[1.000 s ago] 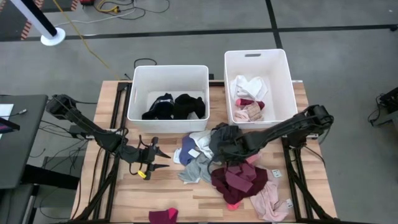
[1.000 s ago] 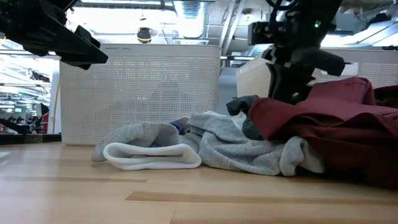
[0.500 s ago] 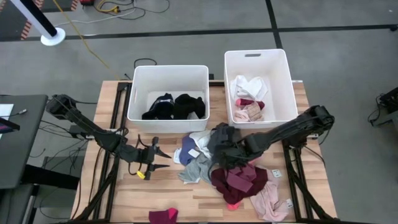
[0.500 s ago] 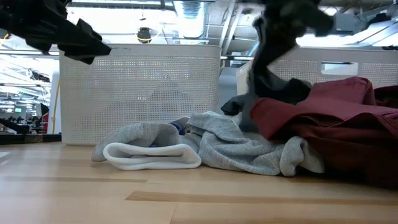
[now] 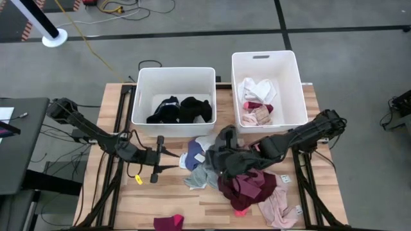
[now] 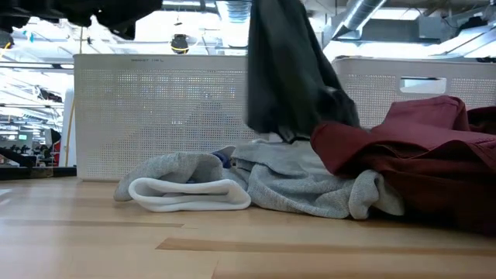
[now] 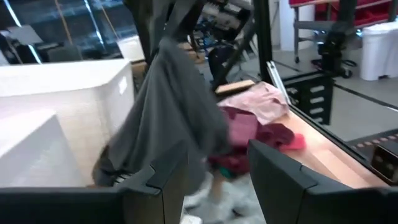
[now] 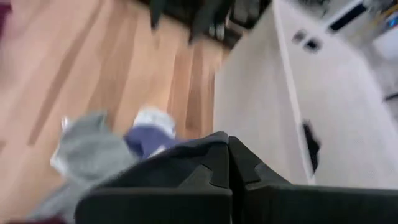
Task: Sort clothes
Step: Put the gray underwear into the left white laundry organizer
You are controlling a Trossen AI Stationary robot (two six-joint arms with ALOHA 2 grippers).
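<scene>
Now the right gripper (image 5: 226, 157) holds a dark grey garment (image 5: 225, 144) with its jaws pressed together on the cloth.

High view: a second ago this gripper sat lower on the pile of clothes (image 5: 241, 176) in the middle of the counter (image 5: 192, 205); it has since moved toward the left bin (image 5: 173, 93), taking the dark garment with it. The left gripper (image 5: 156, 160) has shifted slightly toward the pile and holds nothing, with its jaws spread. The left bin contains black items (image 5: 180, 110). The right bin (image 5: 266, 86) contains white and pink items (image 5: 257, 99). A small maroon piece (image 5: 168, 222) lies apart near the counter's front edge.

Low view: the dark grey garment (image 6: 291, 74) hangs clear of the pile, its lower edge just above a grey garment (image 6: 310, 182). A second ago it lay folded beside the maroon garment (image 6: 411, 163). The white-edged opening of a grey garment rests on the counter, at the left end of the pile in this picture.

Left wrist view: the lifted garment (image 7: 177, 124) hangs directly ahead of the left arm's fingers (image 7: 273, 174), with pink and maroon clothes (image 7: 255, 121) beyond it.

Right wrist view: the fingers (image 8: 186, 180) meet with no gap; grey and blue cloth (image 8: 118, 146) lies below.

Judgement: the pick has succeeded. The likely next step is transfer to the left bin, which holds the dark items.
</scene>
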